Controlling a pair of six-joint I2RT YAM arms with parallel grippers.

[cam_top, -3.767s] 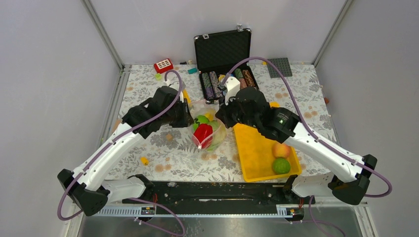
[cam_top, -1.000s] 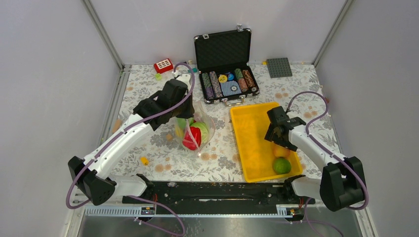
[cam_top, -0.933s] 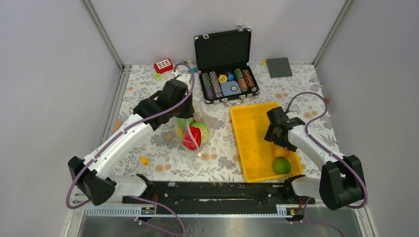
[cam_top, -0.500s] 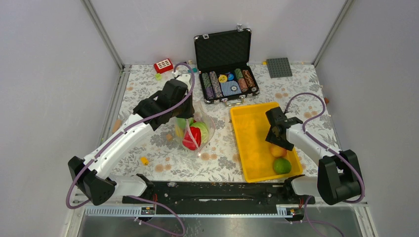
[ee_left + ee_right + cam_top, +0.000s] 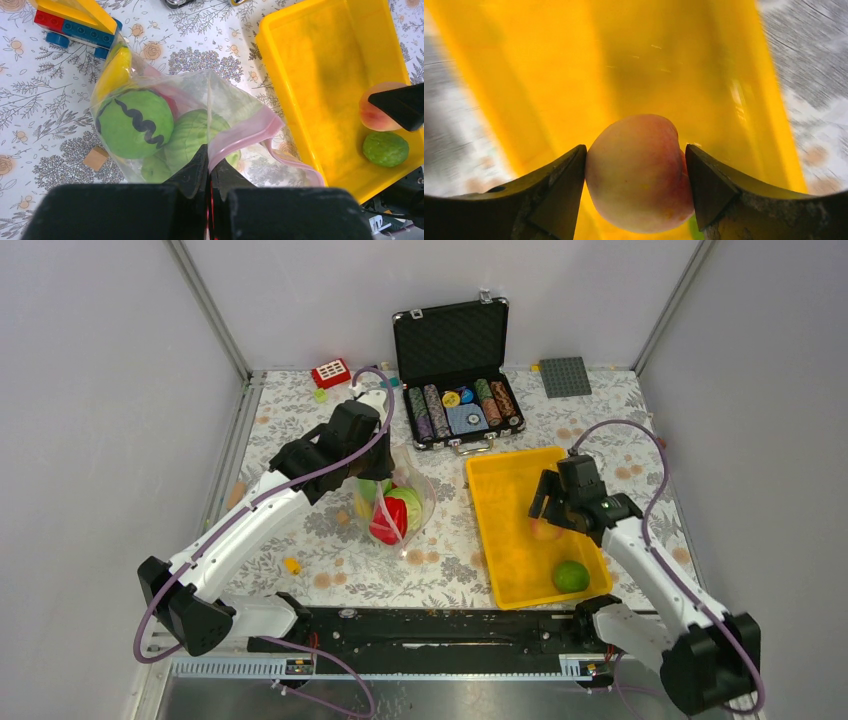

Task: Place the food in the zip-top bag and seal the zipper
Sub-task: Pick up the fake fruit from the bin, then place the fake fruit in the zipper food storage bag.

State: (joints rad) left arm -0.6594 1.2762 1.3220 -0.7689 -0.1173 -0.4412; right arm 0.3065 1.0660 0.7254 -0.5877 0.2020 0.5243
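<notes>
The clear zip-top bag [image 5: 397,508] lies left of the yellow tray [image 5: 500,510]. It holds a striped green ball [image 5: 135,122], a banana [image 5: 114,75], other green pieces and a red one [image 5: 388,518]. My left gripper [image 5: 207,161] is shut on the pink zipper [image 5: 250,131] at the bag's mouth, holding it up and open. My right gripper [image 5: 635,160] is shut on the orange-pink peach [image 5: 639,172], held just over the tray floor [image 5: 624,60]. A green round fruit [image 5: 571,576] lies at the tray's near end.
An open black case of poker chips [image 5: 455,360] stands behind the tray. Toy bricks [image 5: 75,25] lie just beyond the bag, with a small wooden cube [image 5: 95,158] to its left. A red piece [image 5: 331,373] and a grey baseplate [image 5: 566,376] sit at the far edge.
My right gripper has closed round the peach and carried it a little left and away from the green fruit, its arm swinging outward. The left gripper and bag have not moved.
</notes>
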